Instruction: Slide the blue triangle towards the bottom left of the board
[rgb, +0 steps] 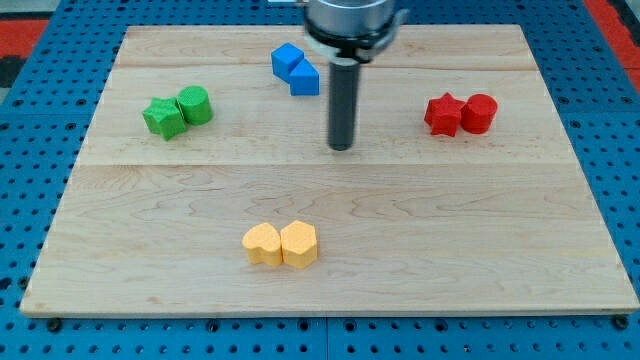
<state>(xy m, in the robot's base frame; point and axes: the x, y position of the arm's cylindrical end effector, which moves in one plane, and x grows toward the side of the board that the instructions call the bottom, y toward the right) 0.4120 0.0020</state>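
Tip (341, 147) sits down-right of the blue triangle (304, 78), near the tabletop's (500, 250) top edge beside a blue cube (286, 60); no pincer here, only my rod, wrong side for pushing bottom-left.

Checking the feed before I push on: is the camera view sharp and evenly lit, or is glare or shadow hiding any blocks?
Camera view: even, soft light, with no glare on the board. Shadows are faint, just short ones under my tip and the blocks. The blue blocks, green pair, red pair and yellow pair are sharp. The arm's top is cropped at the view's top.
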